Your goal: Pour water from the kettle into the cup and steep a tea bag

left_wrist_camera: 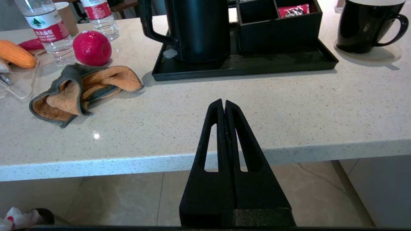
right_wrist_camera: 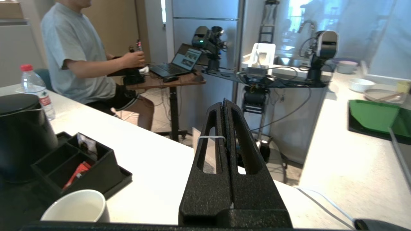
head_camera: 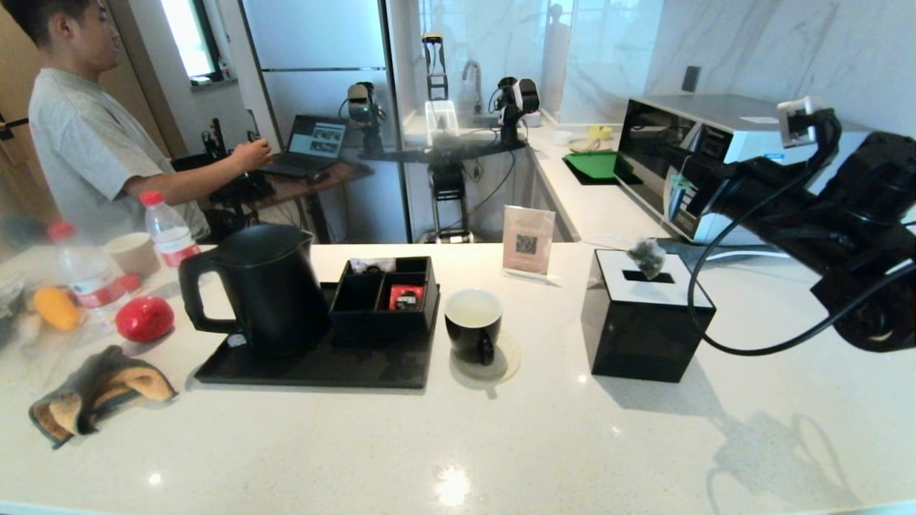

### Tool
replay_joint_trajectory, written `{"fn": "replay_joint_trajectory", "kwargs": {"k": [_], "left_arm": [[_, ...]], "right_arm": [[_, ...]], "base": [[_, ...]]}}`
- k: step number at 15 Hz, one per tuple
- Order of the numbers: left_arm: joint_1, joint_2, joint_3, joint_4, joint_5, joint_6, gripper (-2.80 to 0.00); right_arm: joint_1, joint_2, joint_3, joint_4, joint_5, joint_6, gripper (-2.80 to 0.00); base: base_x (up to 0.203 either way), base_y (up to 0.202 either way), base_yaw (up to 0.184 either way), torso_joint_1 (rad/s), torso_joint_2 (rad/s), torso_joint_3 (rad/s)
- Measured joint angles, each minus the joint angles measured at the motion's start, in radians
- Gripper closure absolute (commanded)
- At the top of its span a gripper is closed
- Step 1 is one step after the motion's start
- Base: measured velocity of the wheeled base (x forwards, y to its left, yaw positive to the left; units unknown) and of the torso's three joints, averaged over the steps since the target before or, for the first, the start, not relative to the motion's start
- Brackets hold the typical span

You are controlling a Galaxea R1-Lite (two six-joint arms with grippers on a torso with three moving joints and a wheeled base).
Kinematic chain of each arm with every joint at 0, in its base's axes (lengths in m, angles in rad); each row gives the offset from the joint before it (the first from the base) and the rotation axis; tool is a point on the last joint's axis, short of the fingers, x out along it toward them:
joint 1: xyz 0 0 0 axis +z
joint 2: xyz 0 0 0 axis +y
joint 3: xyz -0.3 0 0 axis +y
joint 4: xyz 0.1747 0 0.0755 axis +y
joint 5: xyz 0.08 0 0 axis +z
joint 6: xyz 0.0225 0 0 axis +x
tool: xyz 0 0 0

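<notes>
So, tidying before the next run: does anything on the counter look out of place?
Only the orange and grey cloth, crumpled in a heap near the counter's front left; the tall black kettle and small black mug stand upright, nothing spilled.

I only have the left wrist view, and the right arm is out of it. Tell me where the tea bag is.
Observer: The tea bag hangs just over the white top of the black box, to the right of the cup.
Operator: My left claw is parked shut at the counter edge. Report the right claw.
Observer: The right claw is shut, with the bag's white string looped across its fingers.
Operator: The kettle's top is cut off here. Check the lid.
Observer: The kettle stands on the tray with its lid down.
</notes>
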Motion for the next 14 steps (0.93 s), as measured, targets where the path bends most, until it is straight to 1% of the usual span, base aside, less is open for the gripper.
{"fn": "replay_joint_trajectory", "kwargs": {"k": [10,14], "left_arm": [[0.0,0.0,0.0,0.0,0.0,0.0,0.0],[0.0,0.0,0.0,0.0,0.0,0.0,0.0]], "right_arm": [[-0.008,-0.008,0.14,-0.091,0.0,0.0,0.0],[-0.007,-0.006,0.167,-0.099,0.0,0.0,0.0]], "base": [[0.0,0.0,0.0,0.0,0.0,0.0],[0.0,0.0,0.0,0.0,0.0,0.0]]}}
